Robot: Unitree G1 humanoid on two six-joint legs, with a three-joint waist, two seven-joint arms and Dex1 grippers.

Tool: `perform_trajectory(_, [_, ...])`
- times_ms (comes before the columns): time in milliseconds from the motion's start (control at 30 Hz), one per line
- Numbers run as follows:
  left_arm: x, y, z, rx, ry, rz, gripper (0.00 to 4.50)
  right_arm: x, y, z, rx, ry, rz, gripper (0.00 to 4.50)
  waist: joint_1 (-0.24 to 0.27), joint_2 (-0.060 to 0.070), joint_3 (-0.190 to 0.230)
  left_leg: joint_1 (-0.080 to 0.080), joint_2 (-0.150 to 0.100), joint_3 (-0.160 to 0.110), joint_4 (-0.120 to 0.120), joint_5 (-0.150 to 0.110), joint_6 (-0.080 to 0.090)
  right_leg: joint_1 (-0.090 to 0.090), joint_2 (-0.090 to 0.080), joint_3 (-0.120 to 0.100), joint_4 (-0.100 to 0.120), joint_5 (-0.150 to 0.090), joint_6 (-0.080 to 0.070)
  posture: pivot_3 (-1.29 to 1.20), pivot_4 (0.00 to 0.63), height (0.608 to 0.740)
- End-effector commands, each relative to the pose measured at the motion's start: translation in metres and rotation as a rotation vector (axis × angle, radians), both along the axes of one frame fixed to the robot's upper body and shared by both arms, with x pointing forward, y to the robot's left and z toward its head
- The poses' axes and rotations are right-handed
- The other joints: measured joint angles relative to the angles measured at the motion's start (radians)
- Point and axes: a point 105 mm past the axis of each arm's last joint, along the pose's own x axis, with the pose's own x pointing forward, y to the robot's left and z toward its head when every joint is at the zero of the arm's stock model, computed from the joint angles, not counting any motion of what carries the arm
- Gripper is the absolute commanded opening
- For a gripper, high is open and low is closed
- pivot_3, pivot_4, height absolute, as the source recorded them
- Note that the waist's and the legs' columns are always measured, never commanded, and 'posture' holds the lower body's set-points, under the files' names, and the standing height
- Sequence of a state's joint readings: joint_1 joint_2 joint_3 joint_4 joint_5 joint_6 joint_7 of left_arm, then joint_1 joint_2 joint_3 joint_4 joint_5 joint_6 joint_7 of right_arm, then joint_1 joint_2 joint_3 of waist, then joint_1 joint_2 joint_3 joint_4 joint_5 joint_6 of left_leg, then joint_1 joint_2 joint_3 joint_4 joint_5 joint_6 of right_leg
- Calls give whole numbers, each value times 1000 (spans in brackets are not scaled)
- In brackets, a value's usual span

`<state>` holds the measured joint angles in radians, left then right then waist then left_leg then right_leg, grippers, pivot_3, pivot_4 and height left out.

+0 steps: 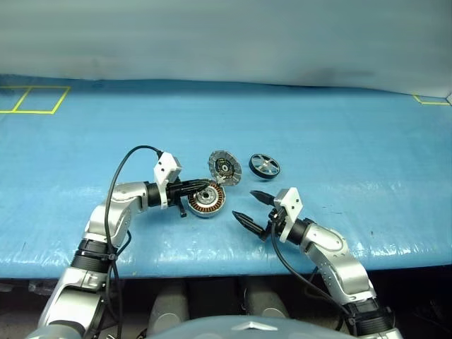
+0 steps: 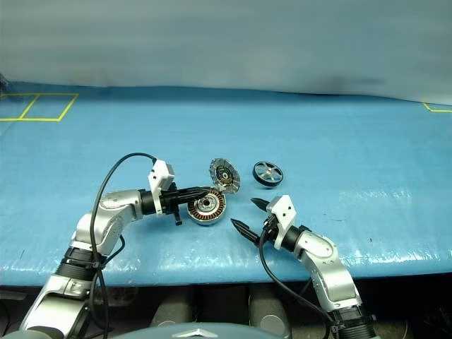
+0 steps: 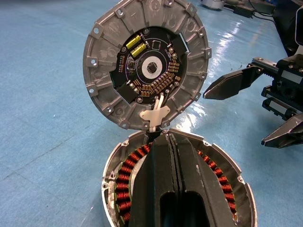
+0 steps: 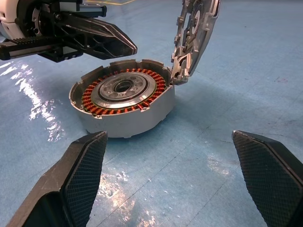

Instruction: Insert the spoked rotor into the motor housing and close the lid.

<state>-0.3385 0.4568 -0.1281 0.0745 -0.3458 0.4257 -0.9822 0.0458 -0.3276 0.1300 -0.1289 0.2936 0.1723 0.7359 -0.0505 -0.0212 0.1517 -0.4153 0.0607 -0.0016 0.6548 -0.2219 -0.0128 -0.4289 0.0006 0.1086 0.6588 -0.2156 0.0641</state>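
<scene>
Fingers of the right gripper (image 1: 253,205) stood wide apart and held nothing, nearest on the blue table (image 1: 353,141), just right of the motor housing (image 1: 208,200). The left gripper (image 1: 200,188) had its fingers pressed together, with tips over the housing's copper windings, gripping nothing. The lid (image 1: 224,167) stood upright at the housing's far edge. Farther right lay the spoked rotor (image 1: 265,166), apart from both.

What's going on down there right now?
Left pincer shut over motor housing. Right pincer open. Lid up; spoked rotor not in.
</scene>
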Motion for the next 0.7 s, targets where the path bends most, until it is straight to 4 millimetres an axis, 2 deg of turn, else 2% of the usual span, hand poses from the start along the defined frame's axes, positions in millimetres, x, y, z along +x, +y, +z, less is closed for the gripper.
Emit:
perform_trajectory(33, [3, -2, 7, 42, -51, -19, 11, 1, 1, 11, 17, -51, 2, 4500, 0, 0, 0, 0, 0, 0, 0, 0, 0, 0, 0, 0, 0, 0, 0, 0, 150, 740])
perform_trajectory(400, [-1, -13, -7, 112, -34, -76, 11, 1, 2, 11, 20, -56, 4, 4500, 0, 0, 0, 0, 0, 0, 0, 0, 0, 0, 0, 0, 0, 0, 0, 0, 150, 740])
perform_trajectory(567, [-1, -9, -19, 181, -11, -69, 11, 1, 1, 11, 18, -59, -3, 4500, -1, 0, 0, 0, 0, 0, 0, 0, 0, 0, 0, 0, 0, 0, 0, 0, 150, 740])
perform_trajectory(700, [0, -6, -20, 191, -7, -55, 11, 2, 1, 11, 17, -61, -6, 4500, -2, 0, 0, 1, 0, 0, 0, 0, 0, 0, 0, 0, 0, 0, 0, 0, 150, 740])
